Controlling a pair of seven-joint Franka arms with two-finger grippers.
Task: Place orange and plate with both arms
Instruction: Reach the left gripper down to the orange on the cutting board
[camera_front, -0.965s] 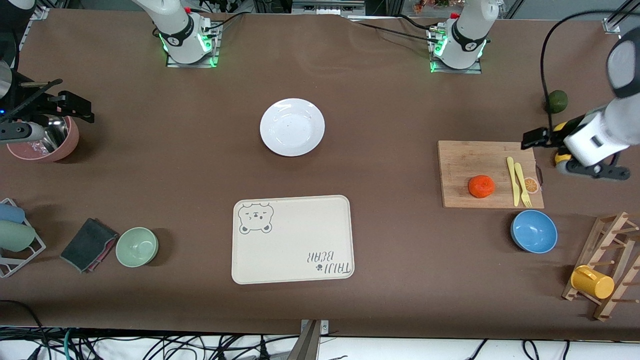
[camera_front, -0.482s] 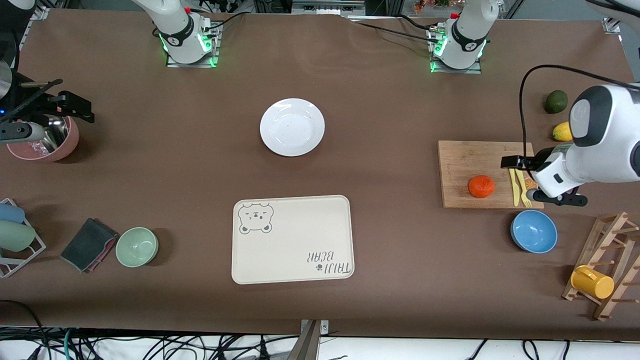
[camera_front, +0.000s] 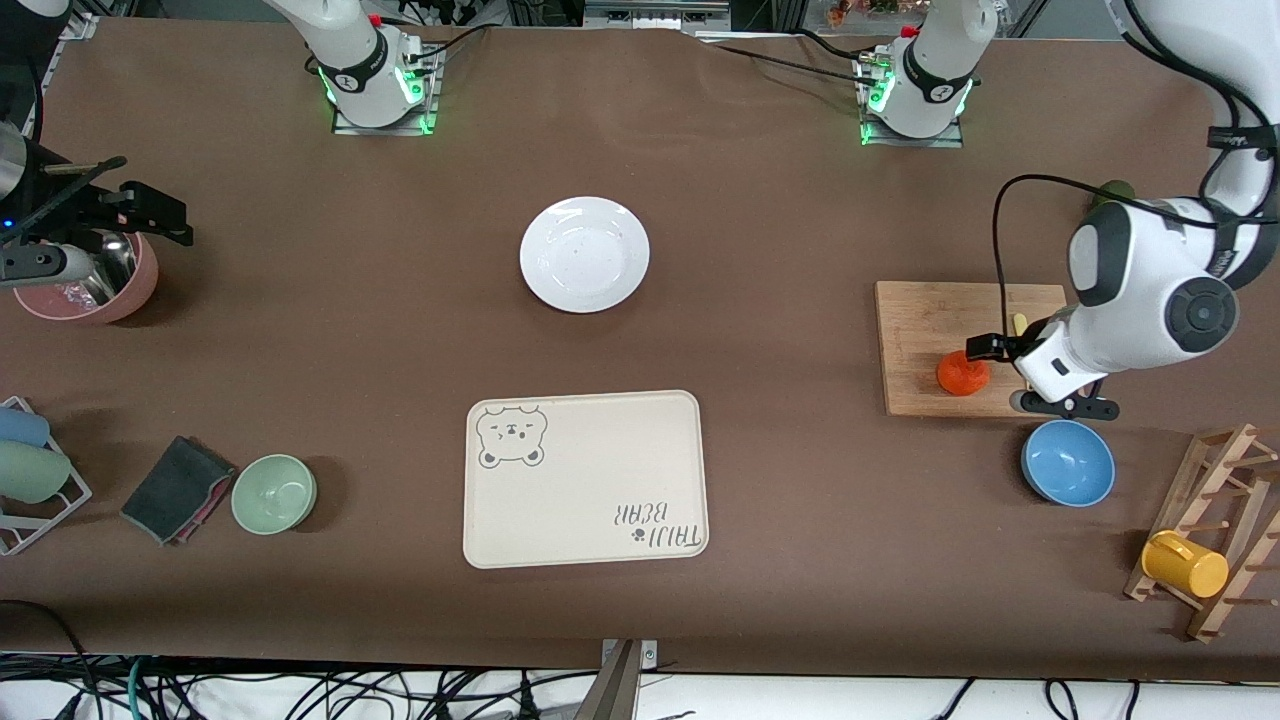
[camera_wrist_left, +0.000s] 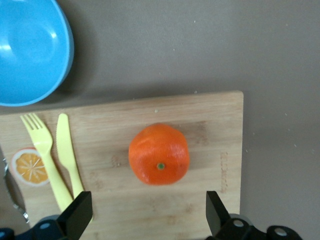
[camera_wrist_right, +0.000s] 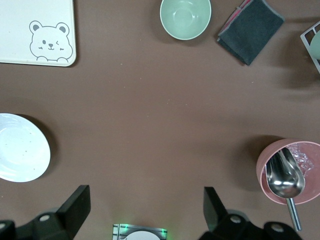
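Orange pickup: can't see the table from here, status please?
Left gripper open over the orange on the cutting board. Right gripper open, waiting above the pink bowl's end. Plate untouched. Nothing blocking.

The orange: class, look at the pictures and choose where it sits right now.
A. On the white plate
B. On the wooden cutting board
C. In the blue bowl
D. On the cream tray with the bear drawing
B. The orange rests on the wooden cutting board beside the yellow fork and knife, with the open left end effector over it.
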